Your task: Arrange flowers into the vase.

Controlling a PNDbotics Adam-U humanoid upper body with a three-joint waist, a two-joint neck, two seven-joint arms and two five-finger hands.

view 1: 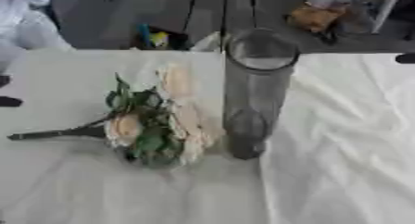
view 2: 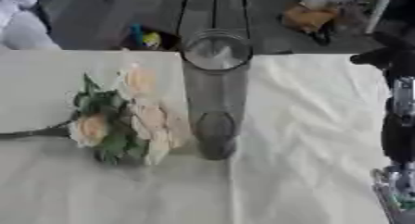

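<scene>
**Flowers lying beside the upright vase**

On the left side of the tabletop, which is covered with a wrinkled white cloth, the bunch of flowers lies flat on its side. Its dark stems point to the left edge of the view, and the heads point to the right. The blooms are cream and pale peach colour, with green leaves between them. The flower heads lie just beside the base of the vase; I cannot tell if they touch it.

The vase stands upright near the middle of the tabletop, well in from its far edge. It is a tall cylinder of clear, greyish glass, and its round mouth is open at the top. No flower is inside it.

At the right edge of the right eye view, a black and silver arm of the robot comes down along the border, well apart from the vase. The dark shape at its top may be the right hand, but I cannot tell if its fingers are released or clenched. It holds nothing that I can see. The left hand's dark fingertips show at the left edge of the left eye view.
</scene>
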